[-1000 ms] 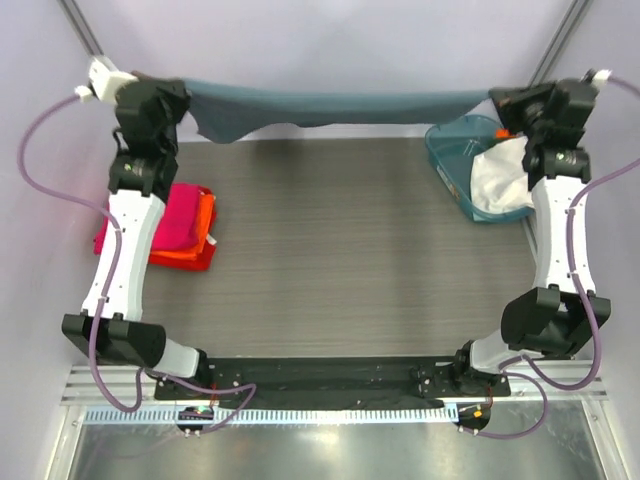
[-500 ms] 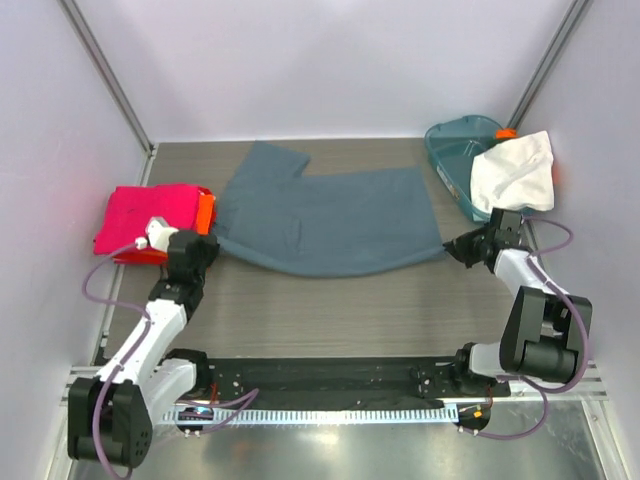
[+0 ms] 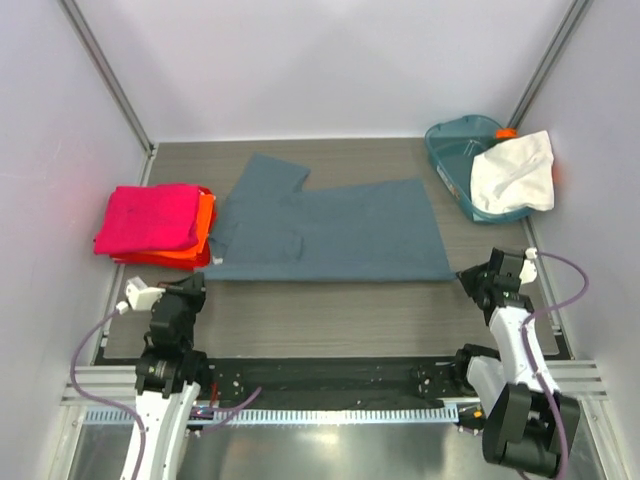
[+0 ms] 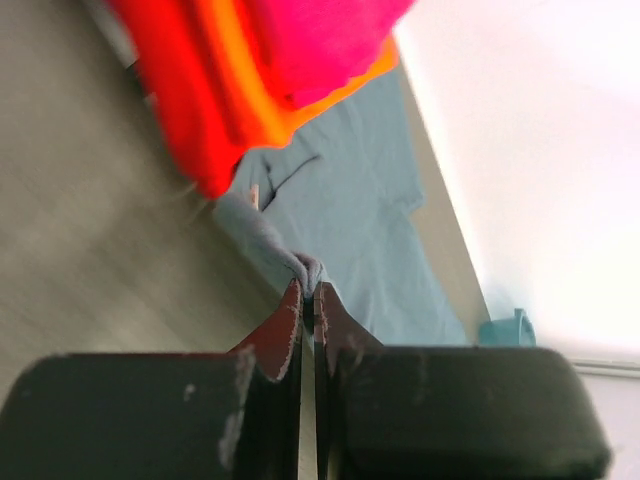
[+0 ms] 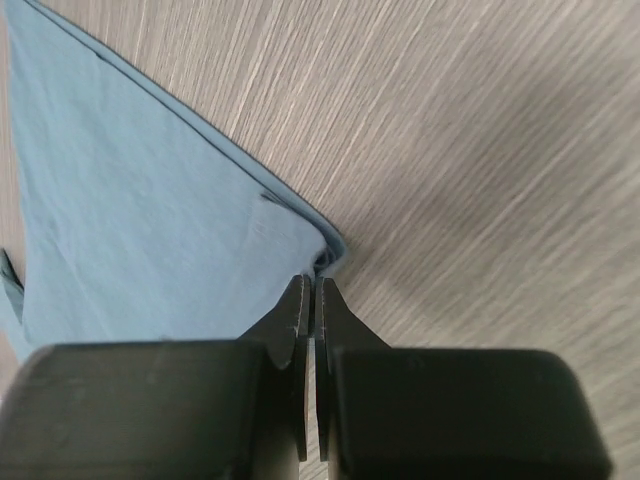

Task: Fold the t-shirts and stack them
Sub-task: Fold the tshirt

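Grey shirt (image 3: 330, 230): one, spread flat across the middle of the worktop (image 3: 330, 310). Its near hem runs straight from left to right, and one sleeve reaches toward the far left. Left hand (image 3: 190, 288): low over the worktop at the near left corner of the grey shirt, fingers together and pinching that corner. In the left wrist view the cloth is bunched into a small fold at the tips. Right hand (image 3: 470, 280): low at the near right corner of the same shirt, fingers together and clamped on the point of the hem, as the right wrist view shows. Pink shirt (image 3: 150, 217): folded, lying on top of a folded orange shirt (image 3: 205, 225). The pair is stacked at the left edge of the worktop, just beside the grey shirt's left side. White shirt (image 3: 512, 172): crumpled, draped over the near right part of the tub (image 3: 455, 148), which sits at the far right corner.
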